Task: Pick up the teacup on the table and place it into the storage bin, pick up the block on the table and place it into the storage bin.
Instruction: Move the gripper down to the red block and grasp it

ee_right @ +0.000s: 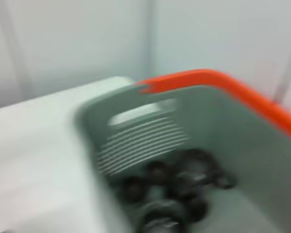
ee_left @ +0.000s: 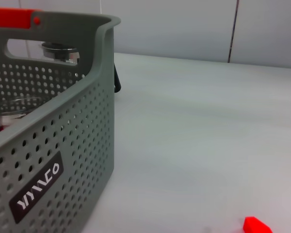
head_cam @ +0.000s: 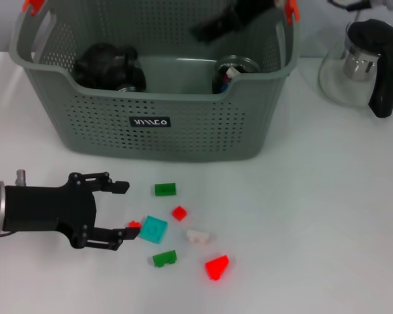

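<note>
The left gripper [head_cam: 123,209] is low over the table [head_cam: 314,216], jaws spread wide. A small red block [head_cam: 134,225] lies beneath its lower fingertip; the storage bin [head_cam: 157,131] lies just beyond. The right gripper [head_cam: 216,26] hangs above the bin; its jaw state cannot be determined.

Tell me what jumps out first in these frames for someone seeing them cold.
The big grey-green storage bin at the back of the table dominates, with dark items already inside and the right gripper over its far right corner. In front of it lies a scatter of small blocks: a teal block, green ones and a red wedge. The left gripper reaches in from the left, open, its lower finger close to the teal block. A glass teapot stands right of the bin.
</note>
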Tool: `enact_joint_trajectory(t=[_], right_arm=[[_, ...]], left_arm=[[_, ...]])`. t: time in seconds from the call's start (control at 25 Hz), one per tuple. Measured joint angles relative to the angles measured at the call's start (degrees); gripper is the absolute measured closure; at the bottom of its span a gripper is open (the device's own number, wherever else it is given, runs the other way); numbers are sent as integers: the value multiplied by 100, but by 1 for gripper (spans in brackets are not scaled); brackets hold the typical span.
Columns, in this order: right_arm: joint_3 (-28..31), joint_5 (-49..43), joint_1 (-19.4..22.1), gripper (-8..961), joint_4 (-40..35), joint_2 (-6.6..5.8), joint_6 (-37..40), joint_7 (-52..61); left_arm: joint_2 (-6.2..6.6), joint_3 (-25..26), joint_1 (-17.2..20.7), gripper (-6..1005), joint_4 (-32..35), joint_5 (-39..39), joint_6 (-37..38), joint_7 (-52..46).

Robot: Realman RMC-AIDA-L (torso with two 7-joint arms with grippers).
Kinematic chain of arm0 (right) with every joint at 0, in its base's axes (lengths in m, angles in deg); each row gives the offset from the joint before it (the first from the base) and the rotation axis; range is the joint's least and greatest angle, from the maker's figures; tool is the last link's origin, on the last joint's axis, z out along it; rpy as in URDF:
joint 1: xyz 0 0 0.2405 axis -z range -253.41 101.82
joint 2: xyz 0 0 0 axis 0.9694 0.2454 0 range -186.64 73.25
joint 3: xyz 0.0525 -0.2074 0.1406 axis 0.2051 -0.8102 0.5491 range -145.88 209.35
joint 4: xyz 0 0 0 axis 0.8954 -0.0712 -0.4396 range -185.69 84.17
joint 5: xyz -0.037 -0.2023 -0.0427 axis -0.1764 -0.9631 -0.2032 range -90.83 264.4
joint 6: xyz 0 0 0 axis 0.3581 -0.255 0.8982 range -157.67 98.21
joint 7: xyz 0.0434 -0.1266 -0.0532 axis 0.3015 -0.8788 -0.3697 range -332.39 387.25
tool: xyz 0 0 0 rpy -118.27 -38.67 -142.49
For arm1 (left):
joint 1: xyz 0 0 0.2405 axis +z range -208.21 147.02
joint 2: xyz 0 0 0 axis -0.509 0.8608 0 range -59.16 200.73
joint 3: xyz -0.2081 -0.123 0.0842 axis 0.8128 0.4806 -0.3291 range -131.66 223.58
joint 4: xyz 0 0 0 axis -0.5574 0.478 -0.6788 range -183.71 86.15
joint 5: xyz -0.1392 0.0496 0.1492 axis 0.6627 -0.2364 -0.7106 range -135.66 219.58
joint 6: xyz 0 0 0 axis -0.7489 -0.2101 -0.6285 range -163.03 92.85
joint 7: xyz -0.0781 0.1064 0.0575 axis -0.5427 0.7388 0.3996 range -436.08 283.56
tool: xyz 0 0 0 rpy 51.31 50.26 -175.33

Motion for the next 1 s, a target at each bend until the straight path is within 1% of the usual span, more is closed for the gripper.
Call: enact_joint_trajectory(t=[0.04, 0.08, 0.12, 0.16, 0.2, 0.24, 0.36, 0.44, 0.64, 0.76, 1.0], right_arm=[[-80, 285, 231, 17, -443, -3, 518, -10], [-159, 350, 335, 18, -666, 1, 770, 9], [-159, 350, 335, 20, -666, 1, 770, 9], [-249, 392, 428, 21, -884, 2, 1061, 73], [-473, 397, 572, 23, -1217, 6, 1610, 307], [-473, 397, 572, 24, -1217, 6, 1610, 307], [-745, 382, 670, 29, -1433, 7, 2200, 686], [-898, 373, 710, 29, -1452, 8, 2417, 901], [-1402, 361, 752, 29, -1278, 18, 2588, 1430], [-1653, 358, 702, 29, -896, 28, 2462, 1804], [-2112, 401, 444, 29, 55, 52, 2085, 2391]], left_arm=[[0, 1, 0, 152, 0, 0, -2, 0], [0, 2, 0, 152, 0, 0, -1, 1], [0, 1, 0, 152, 0, 0, 0, 2], [0, 1, 0, 152, 0, 2, -1, 3], [0, 0, -4, 152, 0, 7, 0, 3], [0, 0, -4, 152, 0, 7, 0, 3], [6, 0, -31, 153, 6, 5, 0, 4], [11, 1, -42, 153, 10, 5, 0, 16], [20, 0, -55, 153, 10, 6, 0, 38], [30, 0, -62, 152, 10, 15, -1, 49], [36, 1, -62, 153, 8, 0, -17, 106]])
